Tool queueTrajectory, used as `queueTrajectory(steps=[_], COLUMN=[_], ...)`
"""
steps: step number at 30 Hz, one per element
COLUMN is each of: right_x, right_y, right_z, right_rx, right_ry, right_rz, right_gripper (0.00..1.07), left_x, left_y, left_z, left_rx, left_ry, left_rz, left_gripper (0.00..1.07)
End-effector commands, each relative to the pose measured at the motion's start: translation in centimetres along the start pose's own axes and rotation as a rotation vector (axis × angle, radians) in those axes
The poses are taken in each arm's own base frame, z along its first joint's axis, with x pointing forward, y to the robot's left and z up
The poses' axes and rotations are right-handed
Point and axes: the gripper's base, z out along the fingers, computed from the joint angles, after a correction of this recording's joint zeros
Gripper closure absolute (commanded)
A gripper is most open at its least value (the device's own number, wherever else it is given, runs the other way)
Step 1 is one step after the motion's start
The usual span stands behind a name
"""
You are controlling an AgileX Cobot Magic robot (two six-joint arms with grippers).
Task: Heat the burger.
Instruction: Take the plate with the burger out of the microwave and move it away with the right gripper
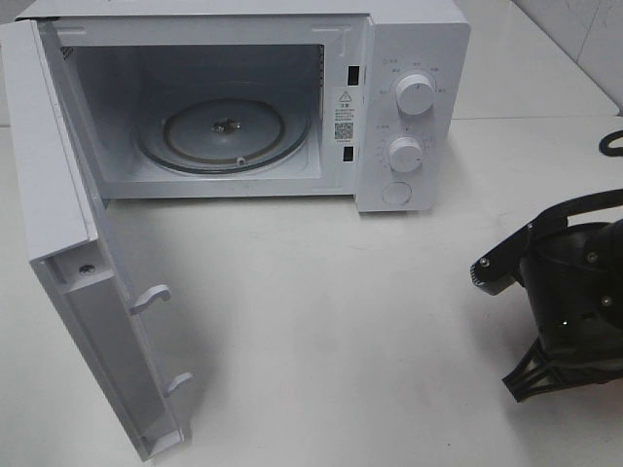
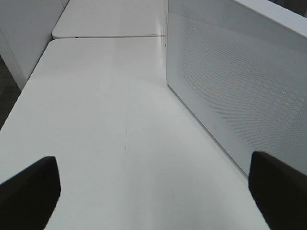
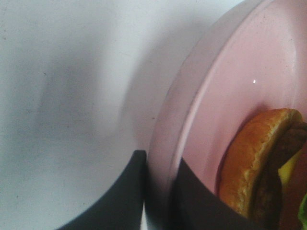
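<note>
On the left, my left fingers [image 2: 153, 191] hang spread wide and empty over the white worktop [image 2: 105, 120], beside the swung-out door [image 1: 73, 263] of the white microwave oven [image 1: 414, 107], whose glass turntable [image 1: 224, 131] lies bare. On the right, my right fingers [image 3: 160, 196] pinch the rim of the round pink plate [image 3: 230, 96], one finger outside, one inside. The golden-bunned burger [image 3: 254, 158] sits on that plate. I judge the pick-up is in hand; next comes a level lift and carry into the oven.
</note>
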Motion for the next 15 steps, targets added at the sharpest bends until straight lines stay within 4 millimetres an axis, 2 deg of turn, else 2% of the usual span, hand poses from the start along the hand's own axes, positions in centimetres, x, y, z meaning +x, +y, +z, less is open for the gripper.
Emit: queueTrajectory(steps=[1,12,15], right_x=[-0.4,0.2,0.4], right_y=[-0.3,2.3,2.7], right_z=[0.5,2.9,3.4], right_rx=[0.087,0.064,0.075], right_ry=[-0.022,0.037,0.056], right_rz=[-0.019,-0.039,-0.033], right_gripper=[0.99,0.96,0.91], left_x=[0.2,0.2,0.2], left_y=[-0.1,-0.1,-0.1], left_z=[-0.1,-0.1,-0.1], left_rx=[0.006,0.006,0.006], left_ry=[-0.018,-0.018,-0.018], left_rz=[-0.010,-0.010,-0.010], left_gripper=[0.07,0.07,0.07])
